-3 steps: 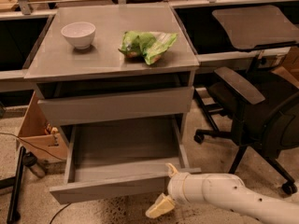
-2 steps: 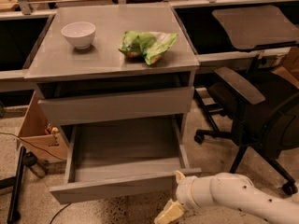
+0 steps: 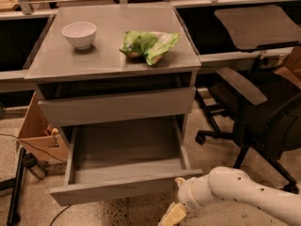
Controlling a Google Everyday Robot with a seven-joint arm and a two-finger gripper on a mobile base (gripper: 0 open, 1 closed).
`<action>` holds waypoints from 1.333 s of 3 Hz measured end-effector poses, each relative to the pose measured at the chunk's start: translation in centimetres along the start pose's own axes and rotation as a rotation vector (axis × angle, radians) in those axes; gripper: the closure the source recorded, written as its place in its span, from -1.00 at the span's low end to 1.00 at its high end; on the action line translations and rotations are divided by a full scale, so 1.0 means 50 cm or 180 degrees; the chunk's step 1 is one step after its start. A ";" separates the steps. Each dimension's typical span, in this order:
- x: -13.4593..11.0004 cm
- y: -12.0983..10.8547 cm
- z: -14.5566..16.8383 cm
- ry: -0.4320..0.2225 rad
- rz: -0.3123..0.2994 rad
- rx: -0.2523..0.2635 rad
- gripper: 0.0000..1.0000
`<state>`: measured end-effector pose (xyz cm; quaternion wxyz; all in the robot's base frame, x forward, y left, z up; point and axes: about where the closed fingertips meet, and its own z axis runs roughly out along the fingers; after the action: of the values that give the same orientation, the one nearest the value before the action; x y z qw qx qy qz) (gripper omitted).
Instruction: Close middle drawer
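The middle drawer is pulled far out of the grey cabinet. It is wide and shallow, with a low plain front panel, and its flat floor is bare. My gripper hangs at the bottom edge of the view, just below and in front of the drawer's right front corner, on the end of my white arm. It is close to the front panel, but I cannot tell if it touches it.
Above it, a drawer with a taller front panel stands slightly out. On the cabinet top are a white bowl and a green bag. A black office chair stands to the right and a cardboard box to the left.
My gripper and wrist have moved a little down and to the right along the drawer's front corner. The drawer has not visibly moved.
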<state>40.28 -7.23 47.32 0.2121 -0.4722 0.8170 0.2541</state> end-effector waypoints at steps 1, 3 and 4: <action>0.020 -0.019 0.043 0.0159 0.0129 -0.0199 -1.00; -0.024 -0.058 0.118 0.0241 0.0131 -0.0426 -1.00; -0.078 -0.071 0.131 0.0108 0.0051 -0.0424 -1.00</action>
<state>45.92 -2.13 43.70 0.1642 -0.4830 0.8055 0.3015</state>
